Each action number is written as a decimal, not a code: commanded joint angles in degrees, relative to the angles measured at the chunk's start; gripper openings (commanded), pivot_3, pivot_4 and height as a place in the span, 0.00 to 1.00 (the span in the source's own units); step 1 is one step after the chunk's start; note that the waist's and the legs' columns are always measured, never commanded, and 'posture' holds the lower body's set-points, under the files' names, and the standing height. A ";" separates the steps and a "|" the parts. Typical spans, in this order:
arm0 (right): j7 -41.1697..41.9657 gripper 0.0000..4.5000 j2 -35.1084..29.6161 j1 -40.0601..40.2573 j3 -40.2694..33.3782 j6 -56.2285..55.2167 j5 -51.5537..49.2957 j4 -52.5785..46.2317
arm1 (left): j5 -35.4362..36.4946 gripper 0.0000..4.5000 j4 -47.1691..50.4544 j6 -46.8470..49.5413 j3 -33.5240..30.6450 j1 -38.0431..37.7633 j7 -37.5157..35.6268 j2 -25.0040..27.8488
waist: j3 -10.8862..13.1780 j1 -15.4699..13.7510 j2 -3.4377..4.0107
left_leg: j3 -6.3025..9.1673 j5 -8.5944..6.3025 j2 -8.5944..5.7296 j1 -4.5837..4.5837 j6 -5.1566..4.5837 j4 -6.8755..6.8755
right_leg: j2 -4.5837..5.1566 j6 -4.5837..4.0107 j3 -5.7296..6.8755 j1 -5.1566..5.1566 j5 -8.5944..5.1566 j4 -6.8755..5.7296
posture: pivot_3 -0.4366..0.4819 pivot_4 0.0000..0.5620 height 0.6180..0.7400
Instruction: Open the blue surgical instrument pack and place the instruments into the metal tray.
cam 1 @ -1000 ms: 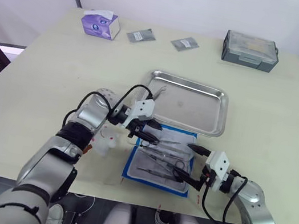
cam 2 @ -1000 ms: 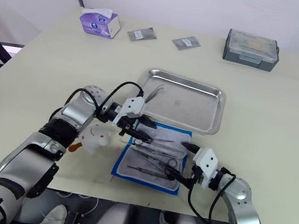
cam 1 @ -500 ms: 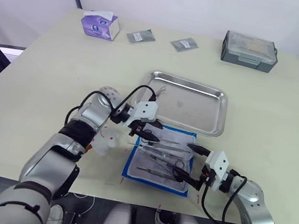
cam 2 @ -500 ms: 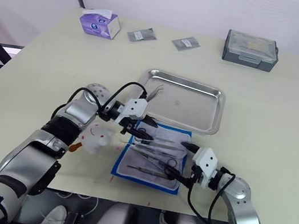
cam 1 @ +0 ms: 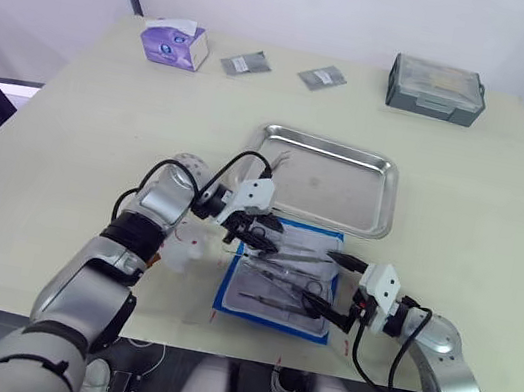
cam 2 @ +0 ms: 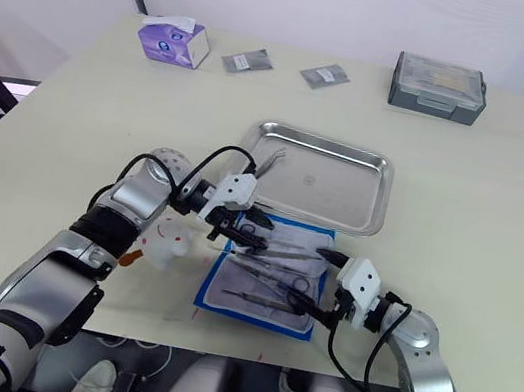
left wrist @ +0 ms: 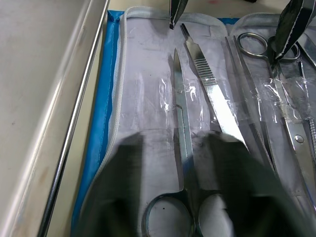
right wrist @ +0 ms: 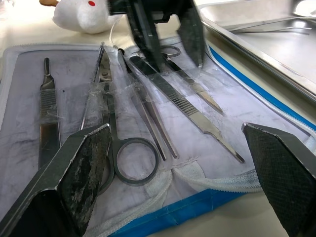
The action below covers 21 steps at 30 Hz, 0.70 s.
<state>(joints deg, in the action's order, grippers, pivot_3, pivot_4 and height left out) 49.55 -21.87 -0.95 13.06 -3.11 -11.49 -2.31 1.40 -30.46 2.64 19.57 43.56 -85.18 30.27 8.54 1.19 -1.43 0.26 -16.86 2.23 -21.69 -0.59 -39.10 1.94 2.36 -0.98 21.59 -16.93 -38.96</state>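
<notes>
Over pack (cam 1: 281, 275) | left claw (cam 1: 260, 237) stays low, fingers apart astride scissors (left wrist: 183, 148) (grasp likely next) | right claw (cam 1: 338, 287) apart, idle | tray (cam 1: 381, 199) beyond

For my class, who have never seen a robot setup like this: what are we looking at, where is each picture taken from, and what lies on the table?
This is a humanoid robot with two arms, each ending in a two-fingered tool. Two pictures look down from cameras in its head; the other two come from a camera on each wrist. On the table the blue surgical instrument pack lies open, with silver instruments in its clear pockets. Behind it is the metal tray, already holding one instrument. The left tool is open over the pack's far end; the right tool is open at its near right edge. Neither holds anything. Farther back are a tissue box, two grey packets and a grey box.
</notes>
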 commanded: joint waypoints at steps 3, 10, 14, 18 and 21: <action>-0.42 1.00 0.36 1.26 2.10 1.75 1.85 3.65 | -1.15 0.01 0.10 0.07 1.04 -0.79 -0.42 0.40 | 0.00 0.00 0.00 | 0.00 0.00 0.00 0.00 0.00 0.00 | 0.00 0.00 0.00 0.00 0.00 0.00 | 0.48 0.27 1.00; -0.34 1.00 0.45 1.09 2.08 1.70 1.86 3.91 | -0.65 0.01 1.53 1.20 0.96 -0.53 -1.28 0.67 | 0.00 0.01 0.00 | 0.00 0.00 0.00 0.00 0.00 0.00 | 0.00 0.00 0.00 0.00 0.00 0.00 | 0.48 0.27 1.00; -0.16 1.00 0.48 1.04 2.18 1.79 1.83 3.97 | 0.25 0.01 4.70 4.46 0.91 0.19 -2.28 0.84 | 0.00 0.17 0.00 | 0.00 0.00 0.01 -0.01 0.00 0.00 | -0.01 -0.01 0.00 0.00 0.00 0.00 | 0.48 0.27 1.00; -0.02 1.00 0.52 0.96 2.32 1.90 1.85 3.99 | 0.36 0.01 8.42 7.37 1.75 0.42 -3.32 1.20 | 0.01 0.22 0.00 | 0.02 0.00 0.01 -0.02 0.00 0.00 | -0.01 -0.01 0.01 0.01 0.00 0.00 | 0.48 0.27 1.00; 0.09 1.00 0.45 0.96 2.37 1.92 1.89 3.94 | -0.23 0.01 10.34 10.34 2.54 0.91 -3.29 1.46 | 0.01 0.28 0.00 | 0.03 0.00 0.01 -0.02 0.00 0.00 | -0.01 -0.01 0.01 0.01 0.00 0.00 | 0.48 0.27 1.00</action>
<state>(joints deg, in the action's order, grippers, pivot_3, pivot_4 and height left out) 49.65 -21.53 -1.18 13.07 -3.12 -11.48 -2.11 1.20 -22.91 11.18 20.95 43.60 -87.30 31.41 8.55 1.47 -1.43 0.29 -16.86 2.25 -21.72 -0.59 -39.10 1.93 2.36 -0.97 21.59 -16.93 -38.95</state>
